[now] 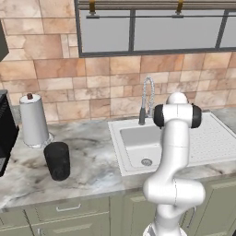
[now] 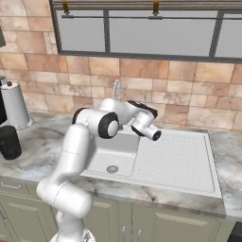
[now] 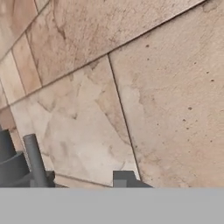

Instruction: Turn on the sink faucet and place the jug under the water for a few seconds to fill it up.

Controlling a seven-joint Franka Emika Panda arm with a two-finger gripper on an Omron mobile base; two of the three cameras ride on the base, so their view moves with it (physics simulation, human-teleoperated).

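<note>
The chrome spring-coil faucet [image 1: 147,99] stands behind the white sink [image 1: 124,154]; no water stream is in view. In the hand view my gripper [image 3: 83,181] is open and faces the tiled wall close up. The faucet's dark base and a grey lever rod [image 3: 34,159] stand just beside its left fingertip, and nothing is between the fingers. From the right base view my wrist hovers over the basin's back edge, next to the faucet [image 2: 116,88]. The matte black jug [image 1: 57,160] stands upright on the counter left of the sink, far from the gripper.
A white paper towel roll [image 1: 33,120] stands behind the jug, and a black coffee machine [image 1: 5,133] sits at the far left. The ribbed drainboard [image 2: 177,158] lies right of the basin. A window runs above the tiled wall.
</note>
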